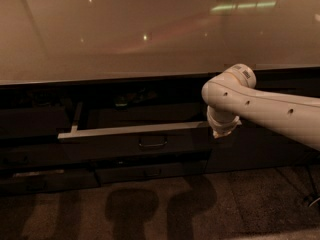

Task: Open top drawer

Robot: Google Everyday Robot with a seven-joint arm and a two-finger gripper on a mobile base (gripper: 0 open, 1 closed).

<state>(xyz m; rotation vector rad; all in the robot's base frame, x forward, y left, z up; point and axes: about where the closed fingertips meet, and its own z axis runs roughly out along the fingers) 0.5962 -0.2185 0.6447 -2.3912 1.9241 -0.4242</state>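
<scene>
The top drawer (110, 146) is a wide dark grey front under the counter, pulled out towards me, with a pale grey top rim (135, 129) and a small loop handle (152, 143) at its centre. The dark inside of the drawer shows behind the rim. My white arm (260, 106) reaches in from the right. My gripper (222, 130) sits at the drawer's right end, level with the rim and to the right of the handle, mostly hidden behind the arm's wrist.
A glossy beige countertop (150, 34) fills the upper half. A narrower dark drawer front (150, 172) with a like handle lies below the top drawer. A dark cabinet panel (260, 149) stands to the right. The speckled floor (150, 209) carries shadows.
</scene>
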